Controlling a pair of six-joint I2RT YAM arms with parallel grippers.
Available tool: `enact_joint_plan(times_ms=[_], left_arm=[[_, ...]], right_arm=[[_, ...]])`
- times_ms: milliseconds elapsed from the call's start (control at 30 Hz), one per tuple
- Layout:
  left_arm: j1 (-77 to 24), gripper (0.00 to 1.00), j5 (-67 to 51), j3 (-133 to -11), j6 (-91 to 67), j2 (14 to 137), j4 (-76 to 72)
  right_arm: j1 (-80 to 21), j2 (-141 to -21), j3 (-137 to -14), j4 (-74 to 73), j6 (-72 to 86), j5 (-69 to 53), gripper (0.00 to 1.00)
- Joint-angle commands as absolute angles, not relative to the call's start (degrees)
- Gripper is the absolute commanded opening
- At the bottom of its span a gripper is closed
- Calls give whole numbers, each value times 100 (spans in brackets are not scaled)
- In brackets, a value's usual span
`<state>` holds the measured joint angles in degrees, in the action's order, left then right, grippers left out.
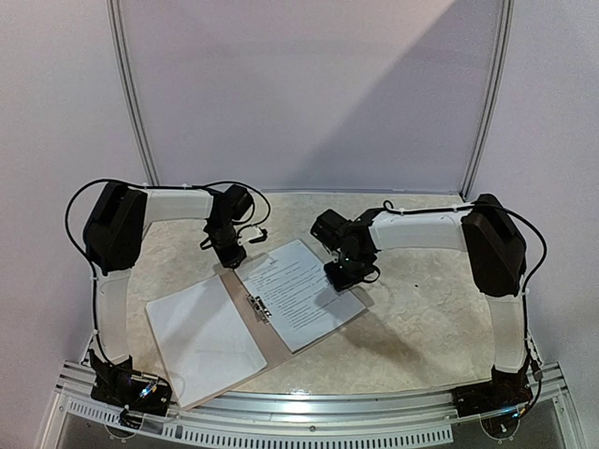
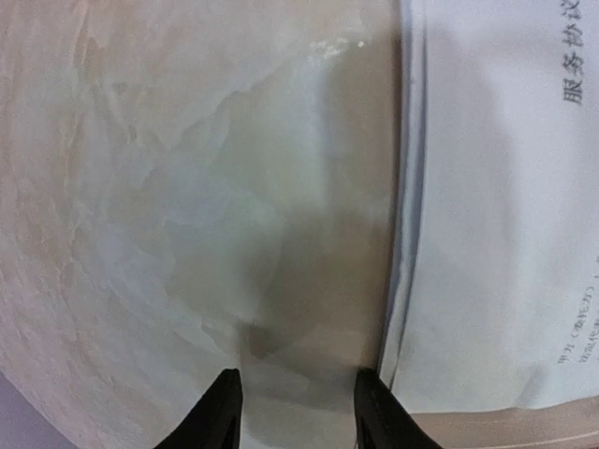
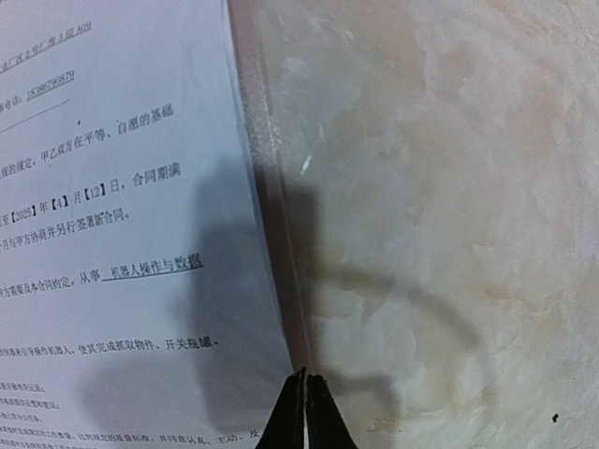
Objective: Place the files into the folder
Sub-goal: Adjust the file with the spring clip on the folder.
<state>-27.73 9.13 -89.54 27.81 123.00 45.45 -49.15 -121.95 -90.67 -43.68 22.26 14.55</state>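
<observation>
The brown folder (image 1: 272,344) lies open on the table, its metal clip (image 1: 257,307) on the middle strip. Printed files (image 1: 301,288) cover its right half and a blank white sheet (image 1: 201,337) its left half. My left gripper (image 1: 227,251) hovers open at the folder's far corner. In the left wrist view the left gripper (image 2: 301,404) is over bare table, with the files (image 2: 505,234) and a bit of folder (image 2: 524,432) to its right. My right gripper (image 1: 344,273) is shut at the files' right edge. The right wrist view shows this gripper (image 3: 305,388) at the folder's edge (image 3: 284,243), beside the printed text (image 3: 122,234).
The tabletop (image 1: 421,309) is a pale marbled surface. An aluminium rail (image 1: 309,416) runs along the near edge between the arm bases. White wall panels with metal posts close the back.
</observation>
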Motion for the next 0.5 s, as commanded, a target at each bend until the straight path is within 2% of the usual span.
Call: enact_joint_plan(times_ms=[0, 267, 467], left_arm=[[-2716, 44, 658, -8723, 2775, 12287, 4872], [-2613, 45, 745, -8845, 2852, 12216, 4916], [-2472, 45, 724, -8795, 2884, 11881, 4929]], right_arm=[[-4930, -11939, -9147, -4758, 2262, 1912, 7], [-4927, -11670, -9479, -5032, 2442, 2406, 17], [-5216, -11246, -9647, -4541, 2755, 1702, 32]])
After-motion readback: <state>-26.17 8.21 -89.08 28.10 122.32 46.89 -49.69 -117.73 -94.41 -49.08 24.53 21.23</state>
